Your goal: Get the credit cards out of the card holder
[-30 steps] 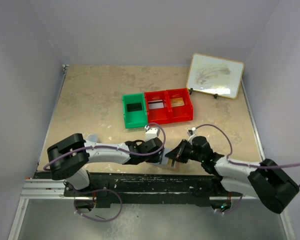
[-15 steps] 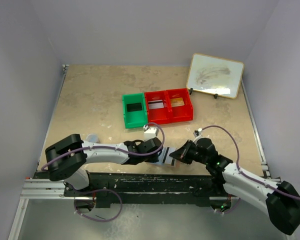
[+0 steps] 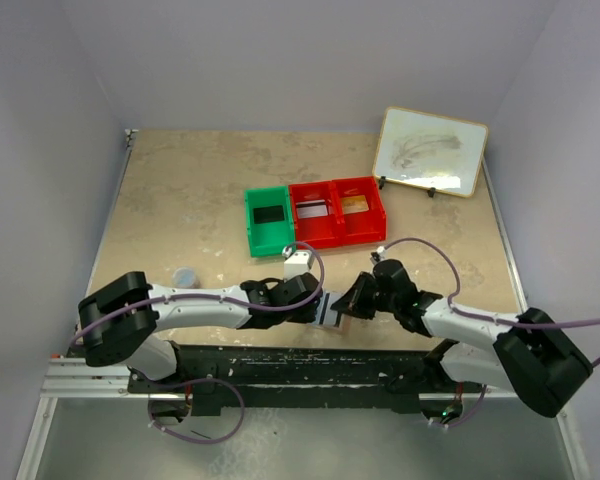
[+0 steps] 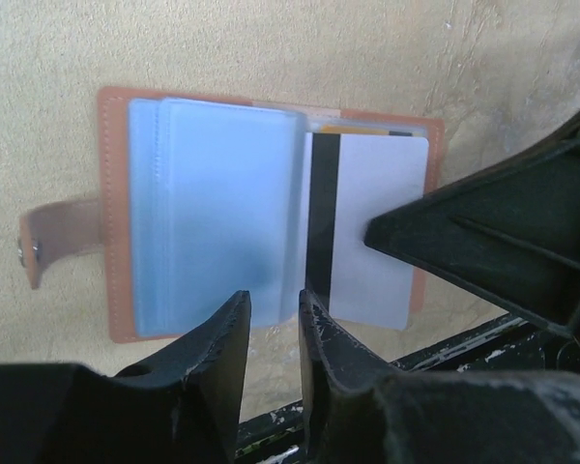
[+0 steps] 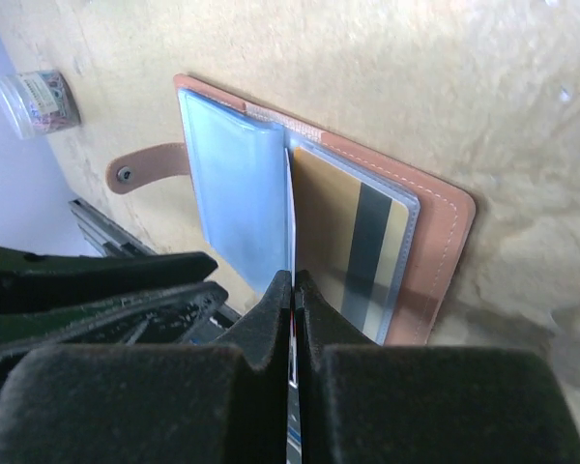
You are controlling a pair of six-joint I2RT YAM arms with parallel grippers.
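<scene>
The card holder (image 4: 271, 106) lies open on the table near its front edge, tan outside with pale blue sleeves; it also shows in the top view (image 3: 332, 306) and the right wrist view (image 5: 435, 232). My right gripper (image 5: 292, 282) is shut on a white-grey credit card with a black stripe (image 4: 367, 242), seen edge-on between its fingers (image 5: 290, 213) and partly out of the right half. A gold credit card (image 5: 353, 242) sits in the right sleeve. My left gripper (image 4: 275, 307) hovers at the holder's near edge, jaws a narrow gap apart with nothing between them.
A green bin (image 3: 250, 232) holds a black card (image 3: 268, 216). The joined red bins (image 3: 337, 236) hold a white-grey card (image 3: 311, 210) and a gold card (image 3: 354, 206). A framed whiteboard (image 3: 429, 150) leans at the back right. A small lidded jar (image 3: 184, 273) stands left.
My right arm has swung its elbow back in and its gripper has shifted slightly away from the front edge, still over the holder. The left gripper has hardly moved.
</scene>
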